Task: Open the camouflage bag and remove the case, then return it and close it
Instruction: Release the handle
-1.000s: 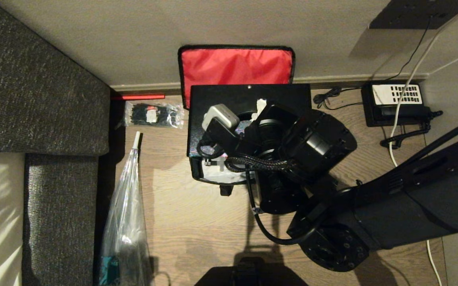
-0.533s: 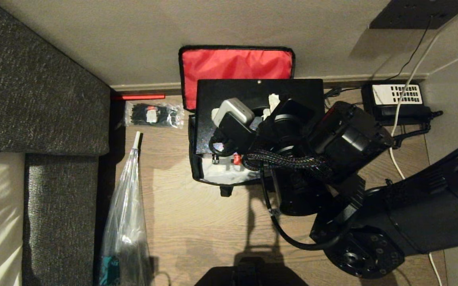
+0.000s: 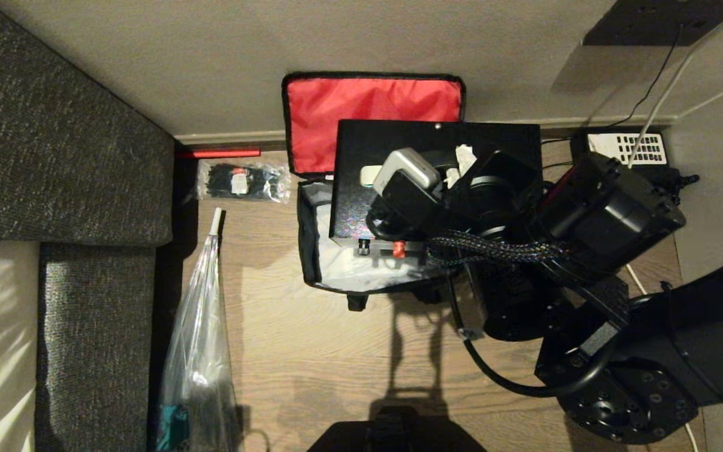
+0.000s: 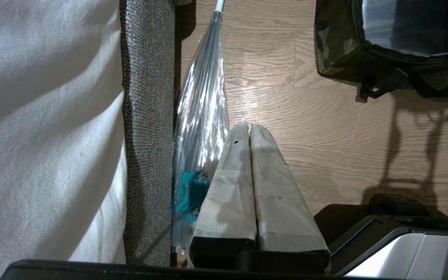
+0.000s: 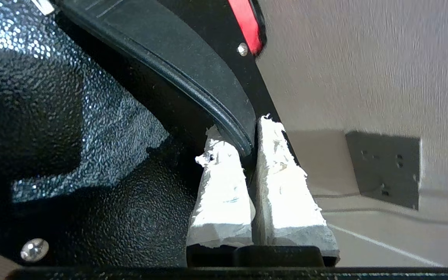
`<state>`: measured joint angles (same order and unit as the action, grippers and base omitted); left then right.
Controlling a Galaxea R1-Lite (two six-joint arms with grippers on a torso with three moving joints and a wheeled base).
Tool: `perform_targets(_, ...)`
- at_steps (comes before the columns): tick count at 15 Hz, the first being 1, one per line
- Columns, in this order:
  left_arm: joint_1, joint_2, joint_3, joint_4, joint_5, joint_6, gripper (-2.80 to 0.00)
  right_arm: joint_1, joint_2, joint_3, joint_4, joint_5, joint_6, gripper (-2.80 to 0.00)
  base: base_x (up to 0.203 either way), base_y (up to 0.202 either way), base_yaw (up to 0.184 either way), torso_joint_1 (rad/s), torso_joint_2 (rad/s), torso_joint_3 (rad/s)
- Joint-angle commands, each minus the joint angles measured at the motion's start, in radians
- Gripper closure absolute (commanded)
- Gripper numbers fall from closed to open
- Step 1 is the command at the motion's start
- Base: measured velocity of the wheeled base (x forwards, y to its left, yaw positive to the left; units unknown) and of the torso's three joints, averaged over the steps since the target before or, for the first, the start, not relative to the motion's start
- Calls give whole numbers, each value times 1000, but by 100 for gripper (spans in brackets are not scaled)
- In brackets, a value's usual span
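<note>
The camouflage bag (image 3: 310,238) stands open on the wooden floor, its red-lined lid (image 3: 368,107) leaning back against the wall. The flat black case (image 3: 393,144) hangs above the bag's right half, reaching past its right side. My right gripper (image 3: 464,157) is over the case. In the right wrist view its white fingers (image 5: 224,182) are shut (image 5: 243,128) on the case's curved black handle (image 5: 208,97). My left gripper (image 4: 243,128) is shut and empty, low near the sofa. A corner of the bag (image 4: 336,50) shows in its view.
A black telephone (image 3: 625,150) with cables sits by the wall on the right. A packet of black ties (image 3: 242,180) and a folded clear umbrella lie left of the camouflage bag, beside the grey sofa (image 3: 54,157).
My right arm has carried the case to the right, off the bag's opening. More of the bag's pale inside now shows at its left and front.
</note>
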<state>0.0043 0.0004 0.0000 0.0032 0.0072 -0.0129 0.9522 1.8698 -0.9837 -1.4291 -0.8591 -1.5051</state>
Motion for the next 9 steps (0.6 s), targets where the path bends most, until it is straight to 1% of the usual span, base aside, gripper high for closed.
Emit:
perform_targets(1, 0, 0, 3, 0, 0, -1, 0, -20, -30, 28, -7, -6, -6, 0, 0, 0, 0, 0, 0, 0)
perform_targets(5, 0, 0, 3, 0, 0, -1, 0, -61, -66, 81, -10, -6, 2, 0, 0, 0, 0, 0, 0, 0)
perform_targets(9, 0, 0, 3, 0, 0, -1, 0, -78, -100, 133, -10, -6, 15, 0, 0, 0, 0, 0, 0, 0)
